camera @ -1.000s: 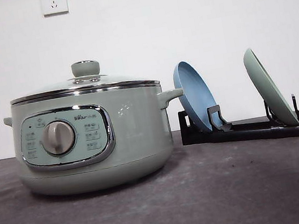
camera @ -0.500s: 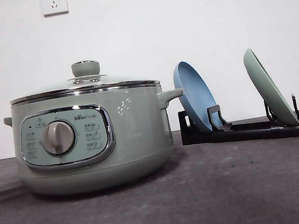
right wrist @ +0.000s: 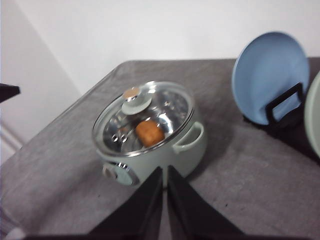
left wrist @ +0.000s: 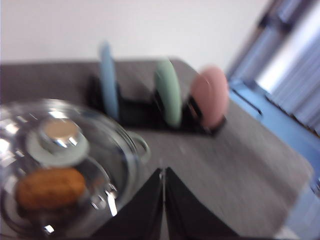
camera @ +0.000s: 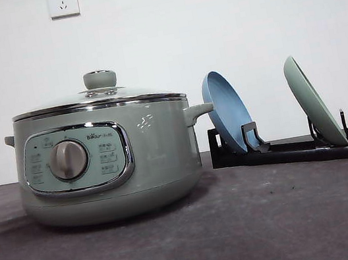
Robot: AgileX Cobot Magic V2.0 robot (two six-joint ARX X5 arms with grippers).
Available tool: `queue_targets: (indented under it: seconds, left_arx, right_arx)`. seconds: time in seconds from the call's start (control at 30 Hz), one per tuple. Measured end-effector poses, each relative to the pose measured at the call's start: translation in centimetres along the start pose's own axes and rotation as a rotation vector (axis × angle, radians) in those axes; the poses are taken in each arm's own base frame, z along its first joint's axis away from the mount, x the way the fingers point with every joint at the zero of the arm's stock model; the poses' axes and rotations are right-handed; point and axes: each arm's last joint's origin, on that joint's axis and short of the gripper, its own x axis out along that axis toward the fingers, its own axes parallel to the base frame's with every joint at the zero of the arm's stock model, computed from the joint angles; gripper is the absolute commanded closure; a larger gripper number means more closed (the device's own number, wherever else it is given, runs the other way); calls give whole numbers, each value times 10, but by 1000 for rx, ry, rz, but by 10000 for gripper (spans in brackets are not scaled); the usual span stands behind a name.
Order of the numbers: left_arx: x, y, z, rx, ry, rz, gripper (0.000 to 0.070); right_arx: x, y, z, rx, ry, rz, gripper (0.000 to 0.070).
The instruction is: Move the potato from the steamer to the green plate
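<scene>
A firm, light potato (right wrist: 150, 133) sits under the steamer (camera: 109, 161) lid; grasp its middle. Both grippers' fingers (left wrist: 150, 205) are together, holding nothing.

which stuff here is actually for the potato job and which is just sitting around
For the job:
potato, under the glass lid
steamer
green plate, standing in the rack

Just there:
blue plate
pink plate
wall sockets

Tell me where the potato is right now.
The potato sits inside the steamer, under its closed glass lid, beside the lid's knob. In the front view, the steamer stands on the table's left side.
</scene>
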Motion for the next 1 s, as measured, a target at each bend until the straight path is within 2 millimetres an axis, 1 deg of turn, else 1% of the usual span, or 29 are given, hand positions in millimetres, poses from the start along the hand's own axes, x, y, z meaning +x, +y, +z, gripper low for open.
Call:
queue_targets:
  seconds: [0.1, 0.17, 0.37, 0.4, 0.47, 0.5, 0.57, 0.6, 0.67, 0.7, 0.77, 0.8, 1.0]
  left_arx:
    - [5, 1, -7, -1, 80, -43, 700]
    - [7, 0, -9, 15, 104, -65, 700]
    - [6, -2, -8, 74, 90, -78, 699]
    - [6, -2, -8, 79, 88, -79, 694]
    - [6, -2, -8, 82, 88, -79, 655]
    - [6, -2, -8, 82, 88, -79, 626]
    - [7, -2, -7, 85, 84, -80, 549]
    - [7, -2, -7, 87, 80, -80, 482]
    - [7, -2, -6, 91, 75, -81, 338]
    - [7, -2, -6, 91, 74, -81, 240]
    - [7, -2, -6, 91, 74, -82, 63]
    - [7, -2, -6, 92, 73, -82, 0]
    - [7, -2, -6, 100, 70, -83, 0]
  right_arx:
    - [3, -2, -2, -15, 33, 6, 696]
    - [4, -2, -3, -30, 49, 11, 696]
    - [6, -1, -4, -91, 65, 36, 695]
    - [6, -1, -4, -93, 65, 37, 694]
    - [6, 0, -4, -101, 64, 39, 684]
    - [6, 0, -4, -103, 64, 41, 649]
    - [6, 0, -4, -110, 64, 41, 509]
    - [6, 0, -4, -111, 63, 39, 400]
    - [6, 0, -3, -116, 59, 39, 218]
    - [6, 0, -3, -121, 53, 39, 134]
    - [6, 0, -2, -122, 51, 39, 37]
    - [6, 0, -2, -122, 51, 38, 5]
    - [6, 0, -2, -122, 51, 38, 0]
